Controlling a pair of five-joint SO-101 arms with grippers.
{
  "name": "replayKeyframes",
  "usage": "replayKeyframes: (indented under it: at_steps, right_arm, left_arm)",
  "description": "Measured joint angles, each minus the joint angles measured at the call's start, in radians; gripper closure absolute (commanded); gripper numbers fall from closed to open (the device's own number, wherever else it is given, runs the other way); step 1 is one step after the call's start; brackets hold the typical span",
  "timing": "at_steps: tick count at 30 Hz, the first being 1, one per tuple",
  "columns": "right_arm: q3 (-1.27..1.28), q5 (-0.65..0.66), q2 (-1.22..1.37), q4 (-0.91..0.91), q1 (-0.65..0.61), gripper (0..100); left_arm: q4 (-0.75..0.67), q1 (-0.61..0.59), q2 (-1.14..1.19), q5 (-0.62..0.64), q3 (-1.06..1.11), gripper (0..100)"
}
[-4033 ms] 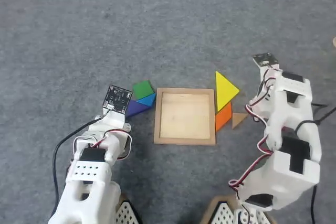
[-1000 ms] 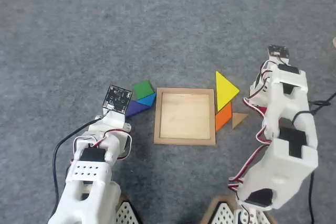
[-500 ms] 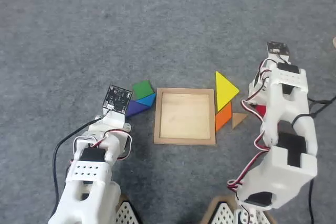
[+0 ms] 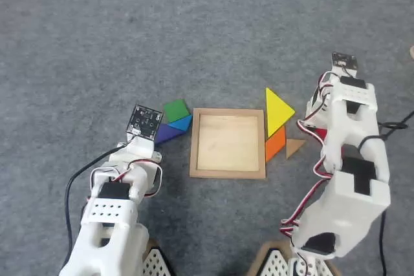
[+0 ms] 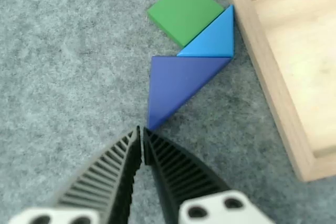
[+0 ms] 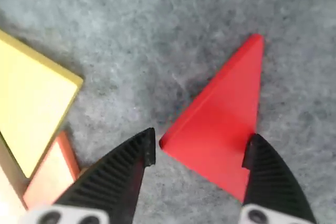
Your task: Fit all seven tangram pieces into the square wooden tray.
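The square wooden tray [image 4: 228, 174] lies empty at the table's middle. On its left lie a green square [image 4: 175, 109], a light blue triangle [image 4: 183, 123] and a dark blue triangle [image 4: 166, 134]. On its right are a yellow triangle [image 4: 277, 111], an orange piece [image 4: 275, 143] and a small tan triangle [image 4: 295, 147]. My left gripper [image 5: 140, 132] is shut, its tips at the corner of the dark blue triangle [image 5: 176, 83]. My right gripper [image 6: 202, 148] is open, its fingers straddling a red triangle [image 6: 220, 121] that lies flat on the mat.
Grey felt covers the whole table. The left arm [image 4: 123, 179] stands near the front left, the right arm [image 4: 349, 127] along the right side. The tray's rim [image 5: 265, 80] runs close beside the blue pieces. Yellow triangle [image 6: 29, 106] and orange piece [image 6: 50, 179] lie near the red one.
The right arm has turned its hand and moved slightly leftward and a little farther back since four seconds ago; over the last second it only shifted slightly. The left arm and all pieces are unmoved.
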Motion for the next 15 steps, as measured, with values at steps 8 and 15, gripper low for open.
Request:
replayKeyframes:
  at_steps: [8,15]
  right_arm:
    - [-0.025,-0.003,0.029,0.006,0.002,73.8]
    - [-0.026,-0.003,0.044,0.006,0.021,84.2]
  left_arm:
    - [0.000,0.000,0.000,0.000,0.000,99]
    - [0.000,0.000,0.000,0.000,0.000,99]
